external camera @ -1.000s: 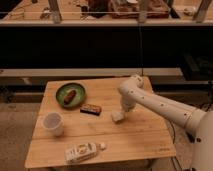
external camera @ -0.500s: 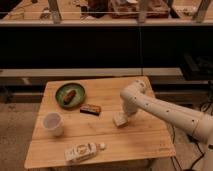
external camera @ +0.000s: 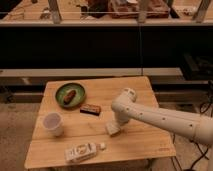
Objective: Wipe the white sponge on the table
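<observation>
One gripper (external camera: 116,122) atop blocky white sponge (external camera: 113,130)

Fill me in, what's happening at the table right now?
The robot's arm reaches in from the right, with its hand down at the sponge, which lies near the middle of the table. The cup, carton, dark bar and green plate sit to the left, apart from the sponge.

Warm, dim light, seemingly from overhead, brightens the bench (external camera: 145,140); the far background lies dark; the gripper (external camera: 114,125), mid-bench, looks shadowed.
</observation>
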Action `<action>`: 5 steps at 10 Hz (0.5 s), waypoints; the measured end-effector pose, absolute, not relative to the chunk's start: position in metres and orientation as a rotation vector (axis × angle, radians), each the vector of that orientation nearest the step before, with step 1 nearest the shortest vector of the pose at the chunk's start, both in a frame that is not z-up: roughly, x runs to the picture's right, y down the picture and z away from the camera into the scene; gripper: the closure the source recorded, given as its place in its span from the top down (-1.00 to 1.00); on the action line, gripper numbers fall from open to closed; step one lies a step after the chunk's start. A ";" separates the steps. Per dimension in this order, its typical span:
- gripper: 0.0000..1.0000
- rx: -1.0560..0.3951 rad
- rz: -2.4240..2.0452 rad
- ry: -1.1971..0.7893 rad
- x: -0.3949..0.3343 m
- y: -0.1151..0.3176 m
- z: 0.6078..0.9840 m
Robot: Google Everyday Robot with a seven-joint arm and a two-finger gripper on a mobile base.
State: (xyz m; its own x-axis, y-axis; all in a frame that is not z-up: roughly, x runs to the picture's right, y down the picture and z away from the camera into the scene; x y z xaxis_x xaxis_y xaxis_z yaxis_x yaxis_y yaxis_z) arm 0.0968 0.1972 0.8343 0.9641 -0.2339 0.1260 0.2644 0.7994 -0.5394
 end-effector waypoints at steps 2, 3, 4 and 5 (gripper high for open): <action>-0.93 -0.586 -0.265 -0.051 0.103 0.195 0.837; -0.93 -0.594 -0.254 -0.058 0.104 0.198 0.835; -0.93 -0.611 -0.222 -0.057 0.112 0.207 0.829; -0.93 -0.619 -0.202 -0.051 0.123 0.213 0.824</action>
